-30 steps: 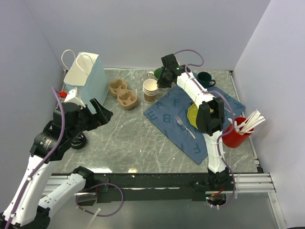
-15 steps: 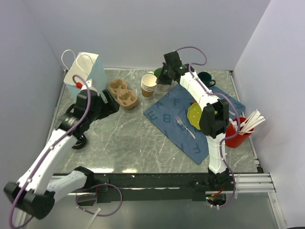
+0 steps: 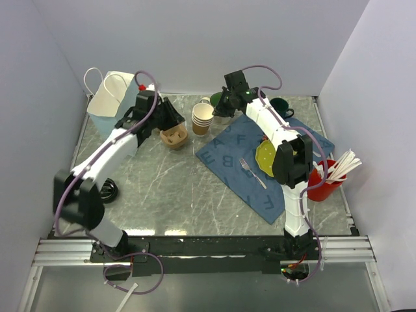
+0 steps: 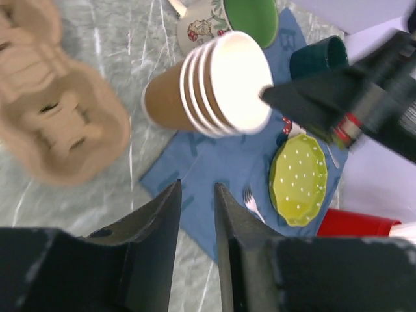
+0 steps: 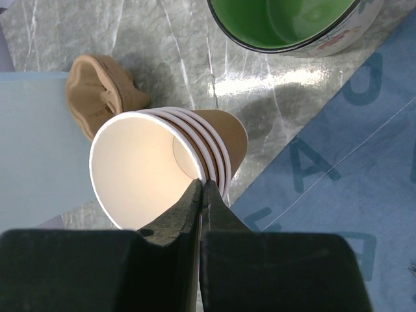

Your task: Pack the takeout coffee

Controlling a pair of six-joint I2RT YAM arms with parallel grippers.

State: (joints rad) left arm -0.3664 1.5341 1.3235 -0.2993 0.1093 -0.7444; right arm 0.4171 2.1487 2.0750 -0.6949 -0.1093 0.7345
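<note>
The takeout coffee is out of view; I see no lidded cup. A stack of lidless brown paper cups leans over at the back centre. My right gripper is shut on the rim of the innermost cup. My left gripper hovers over the brown pulp cup carrier, left of the stack. Its jaws are narrowly open with nothing between them. A white and pale blue paper bag stands open at the back left.
A green-lined mug stands behind the blue lettered mat, and a dark teal mug stands on its back edge. The mat carries a yellow-green plate and a fork. A red cup of white utensils is at the right.
My left arm swung from the near left to the back, over the cup carrier, and its jaws narrowed. The cup stack shifted slightly left and tilted under my right gripper.
</note>
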